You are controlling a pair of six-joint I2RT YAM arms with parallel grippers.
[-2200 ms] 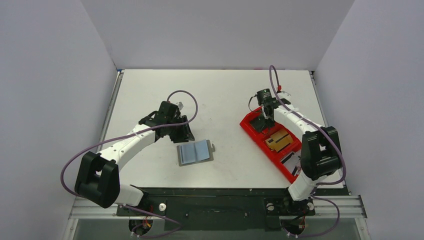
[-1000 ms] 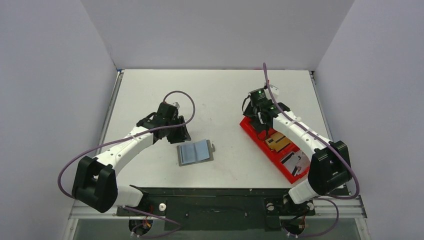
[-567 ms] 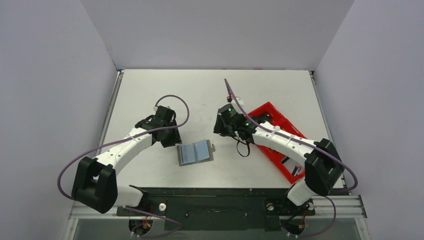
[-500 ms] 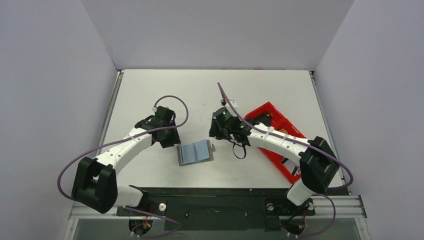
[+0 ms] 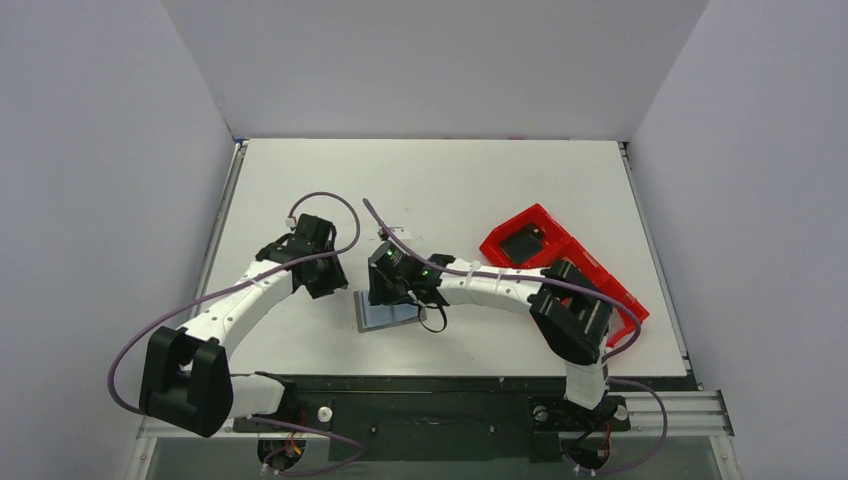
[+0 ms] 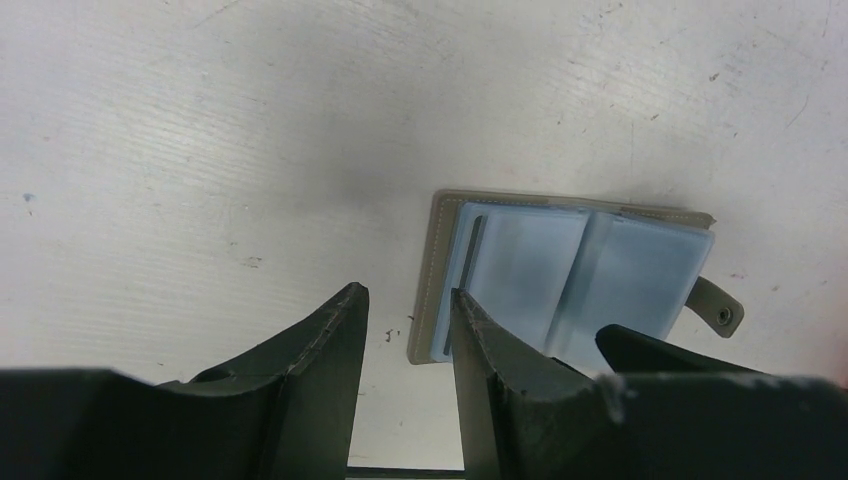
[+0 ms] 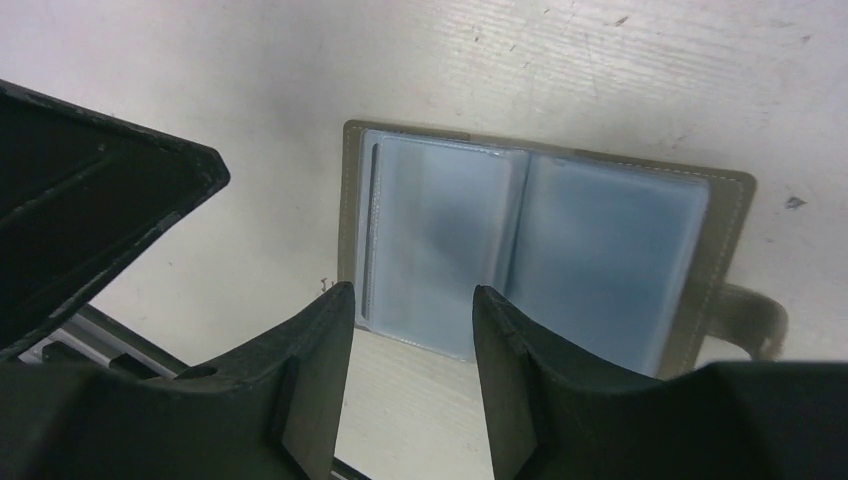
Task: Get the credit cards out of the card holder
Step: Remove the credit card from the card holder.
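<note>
The card holder [image 5: 398, 318] lies open and flat on the white table, blue-grey pockets up, its small tab [image 7: 748, 316] on one side. In both wrist views its pockets [image 6: 575, 270] [image 7: 540, 245] look blue-grey, and no credit cards show in any view. My right gripper [image 5: 386, 298] [image 7: 413, 298] hangs open just above the holder's near-left part, nothing between its fingers. My left gripper [image 5: 324, 284] [image 6: 405, 305] is open too, beside the holder's left edge, one fingertip [image 6: 468, 315] over that edge.
A long red tray [image 5: 500, 232] lies at the right, with a black block [image 5: 522, 243] in its far end; the right arm's links cover its middle. The two grippers are close together at the holder.
The right arm has swung from the red tray leftward across the table to the card holder. The left gripper has shifted slightly left. The holder has not moved.
</note>
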